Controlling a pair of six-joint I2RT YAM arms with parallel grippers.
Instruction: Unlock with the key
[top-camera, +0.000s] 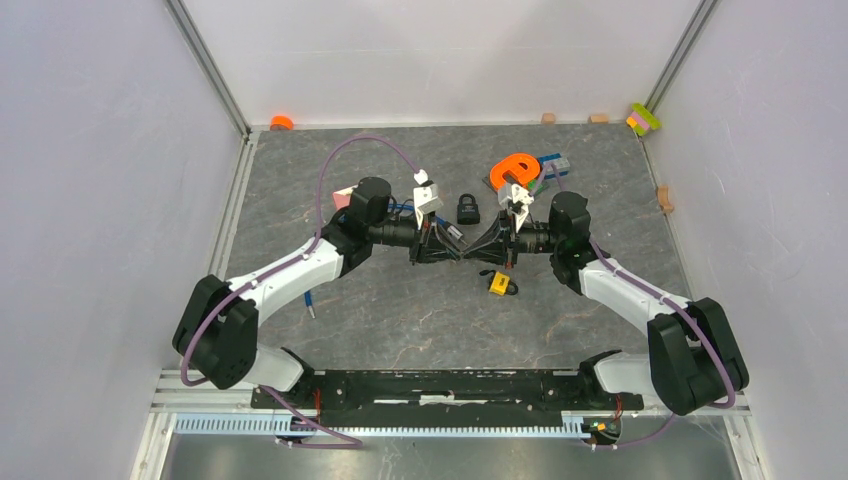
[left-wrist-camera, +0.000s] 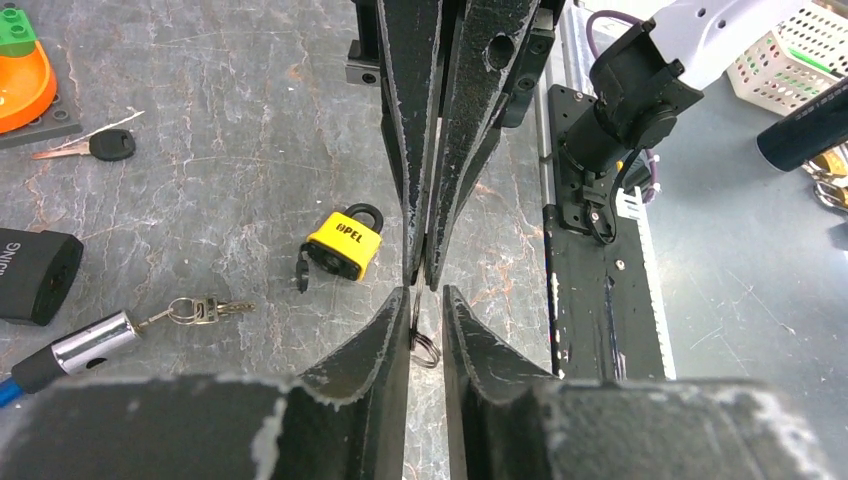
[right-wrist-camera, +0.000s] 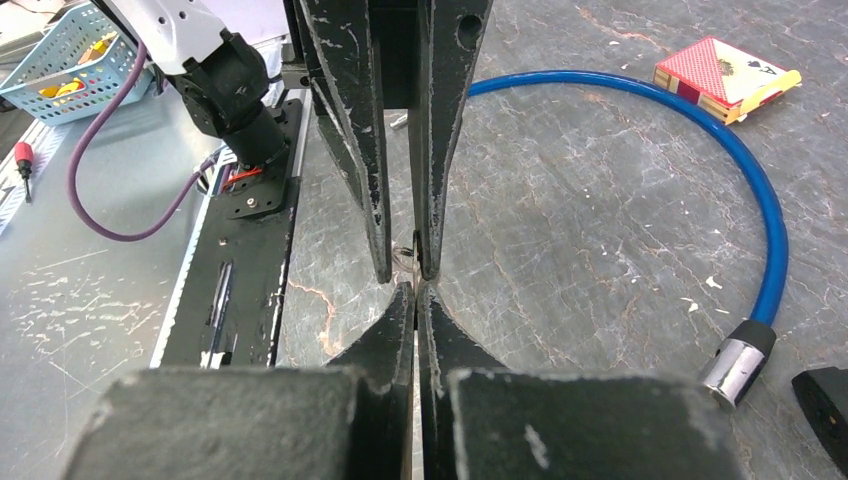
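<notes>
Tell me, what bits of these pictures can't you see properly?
- Left wrist view: only a small ring shows in the left pincer; any key on it is hidden inside the shut right pincer.
- Top view: where the pincers meet is too small to read.
- Left wrist view: the black object is cut off by the left edge.
- The yellow padlock hides its keyhole in every view.

Yellow padlock (left-wrist-camera: 345, 243) lying flat, key (right-wrist-camera: 404, 256) held aloft
</notes>
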